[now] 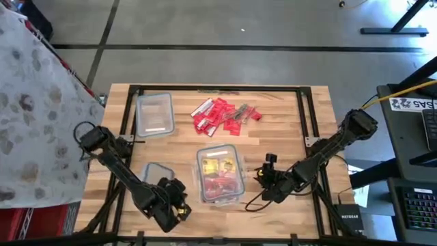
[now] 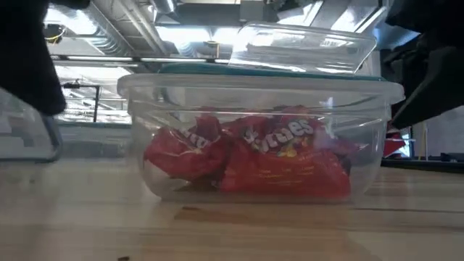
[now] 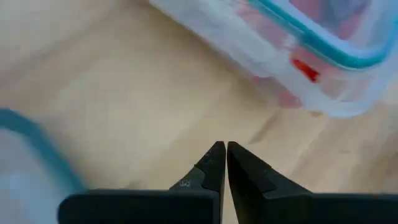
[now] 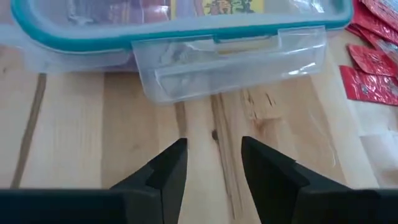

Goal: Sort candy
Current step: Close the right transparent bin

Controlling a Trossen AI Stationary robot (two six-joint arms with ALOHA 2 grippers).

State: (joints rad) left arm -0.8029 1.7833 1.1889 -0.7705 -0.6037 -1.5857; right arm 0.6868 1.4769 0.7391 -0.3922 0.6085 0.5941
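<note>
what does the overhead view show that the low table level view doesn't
Only the overhead view shows the loose pile of red candy on the table, the empty tub at the back, and both grippers, left and right. Only the low view shows the tub's side, red packets pressed against its wall. Both show the lidded tub holding candy.

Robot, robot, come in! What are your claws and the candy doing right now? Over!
Left gripper shut, empty, beside lidded tub. Right gripper open, facing its latch. Loose candy piled mid-table, unsorted. Nothing blocking.

Dark jointed arms, tapered black fingers (image 4: 168,171)
</note>
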